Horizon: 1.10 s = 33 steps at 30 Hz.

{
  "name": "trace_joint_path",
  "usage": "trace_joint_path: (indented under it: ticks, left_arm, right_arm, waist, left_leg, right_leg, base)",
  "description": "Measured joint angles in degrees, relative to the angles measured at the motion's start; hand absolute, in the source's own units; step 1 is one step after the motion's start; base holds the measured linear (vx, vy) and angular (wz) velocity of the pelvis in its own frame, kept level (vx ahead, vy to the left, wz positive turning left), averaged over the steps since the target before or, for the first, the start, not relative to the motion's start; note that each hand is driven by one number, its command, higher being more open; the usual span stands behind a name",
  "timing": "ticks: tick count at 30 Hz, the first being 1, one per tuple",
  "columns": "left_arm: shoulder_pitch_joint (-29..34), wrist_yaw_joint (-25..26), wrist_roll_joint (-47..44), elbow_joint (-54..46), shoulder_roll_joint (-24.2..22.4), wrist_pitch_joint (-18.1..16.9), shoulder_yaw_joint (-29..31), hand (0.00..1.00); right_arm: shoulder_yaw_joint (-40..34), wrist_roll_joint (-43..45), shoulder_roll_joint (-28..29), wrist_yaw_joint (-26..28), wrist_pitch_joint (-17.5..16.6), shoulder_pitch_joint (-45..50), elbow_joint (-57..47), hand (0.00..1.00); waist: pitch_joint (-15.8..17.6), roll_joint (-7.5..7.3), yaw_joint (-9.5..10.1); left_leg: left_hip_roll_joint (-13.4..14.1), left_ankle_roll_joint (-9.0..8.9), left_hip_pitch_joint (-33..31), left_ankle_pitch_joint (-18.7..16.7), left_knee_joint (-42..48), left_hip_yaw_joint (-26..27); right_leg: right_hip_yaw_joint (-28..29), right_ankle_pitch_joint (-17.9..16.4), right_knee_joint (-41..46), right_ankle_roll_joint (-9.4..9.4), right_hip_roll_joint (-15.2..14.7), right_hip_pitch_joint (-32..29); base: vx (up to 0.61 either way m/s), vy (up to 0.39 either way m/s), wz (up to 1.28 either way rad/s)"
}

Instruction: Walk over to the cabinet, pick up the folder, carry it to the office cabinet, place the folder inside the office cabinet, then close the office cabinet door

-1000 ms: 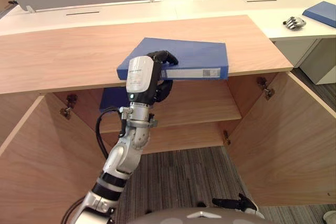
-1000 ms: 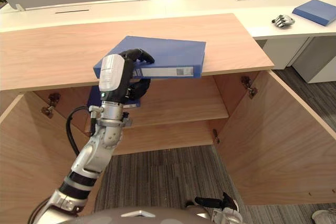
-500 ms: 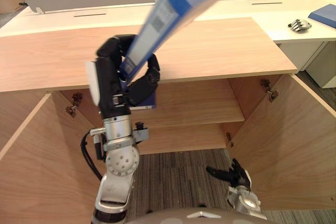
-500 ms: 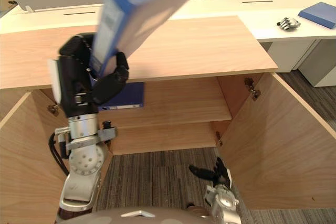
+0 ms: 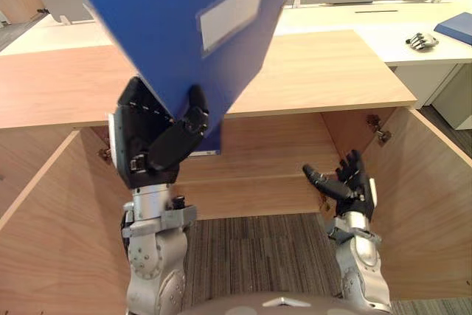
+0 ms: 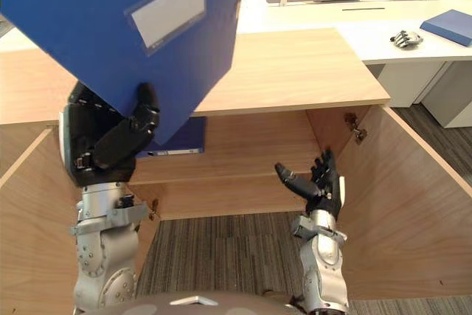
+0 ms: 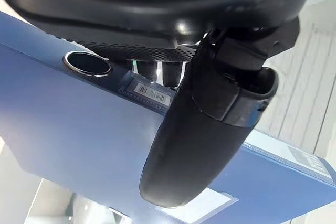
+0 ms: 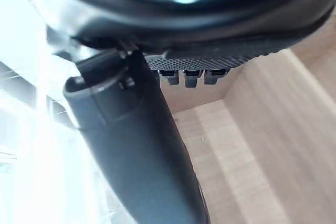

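Note:
My left hand [image 5: 155, 145] is shut on the lower corner of a big blue folder [image 5: 184, 27], which stands tilted up in front of the camera with its white label facing me. In the left wrist view the thumb [image 7: 205, 135] presses on the folder [image 7: 68, 140]. The wooden cabinet [image 5: 332, 71] stands open below, both doors swung out. Another blue folder [image 6: 181, 138] lies on its upper shelf behind the left hand. My right hand [image 5: 346, 186] is raised, open and empty, in front of the shelf's right part.
The right cabinet door [image 5: 428, 204] stands open at the right, the left door [image 5: 44, 241] at the left. White desks [image 5: 354, 20] run behind the cabinet, with a blue folder [image 5: 453, 26] and a spare silver hand [image 5: 419, 38] at the far right. Grey carpet [image 5: 251, 248] lies below.
My left hand has swung the folder higher and turned it, so its broad face now fronts the camera. My right hand has risen from near the floor to shelf height.

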Motion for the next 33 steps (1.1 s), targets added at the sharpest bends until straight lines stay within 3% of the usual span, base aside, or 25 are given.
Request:
trace_joint_path:
  ticks: [6, 19, 26, 33]
  left_arm:
    - [0.00, -5.35, -6.85, 2.40, 0.20, 1.00, -0.06, 0.00]
    - [3.43, -13.20, -9.11, 8.53, 3.41, 3.41, -2.16, 0.00]
    - [3.44, -15.55, -9.19, 10.23, 5.23, 3.81, -2.27, 0.00]
    - [3.42, -16.05, -8.55, 10.57, 5.70, 3.81, -3.16, 0.00]
  right_arm:
    - [-0.23, -2.62, -1.24, 0.27, -0.73, -1.39, -8.82, 1.00]
    - [-3.86, -2.20, -9.97, 3.55, -2.34, -7.55, -11.73, 1.00]
    - [-4.31, -2.09, -13.11, 6.87, -2.33, -9.29, -11.73, 1.00]
    - [0.57, -2.18, -16.91, 11.78, -2.32, -9.64, -11.72, 1.00]
  waist:
    - [-0.02, -0.03, 0.00]
    - [-0.13, -0.15, 0.02]
    - [-0.16, -0.19, 0.04]
    - [-0.29, -0.30, 0.18]
  left_leg:
    - [0.03, 0.01, 0.07, -0.01, 0.27, -0.09]
    - [0.04, 0.01, -0.03, -0.01, 0.57, -0.08]
    - [0.05, 0.02, -0.25, -0.02, 0.57, -0.03]
    - [0.09, 0.03, -0.25, -0.02, 0.57, 0.02]
  right_leg:
    - [0.01, 0.00, 0.43, 0.01, -0.01, 0.02]
    - [0.18, -0.05, 0.95, 0.09, -0.03, -0.09]
    - [0.26, -0.03, 0.96, 0.10, -0.01, -0.20]
    - [0.31, -0.03, 0.96, 0.11, 0.04, -0.21]
  base:
    - [-0.02, 0.001, 0.00]
    - [-0.03, 0.001, 0.00]
    - [0.00, 0.000, 0.00]
    - [0.00, 0.000, 0.00]
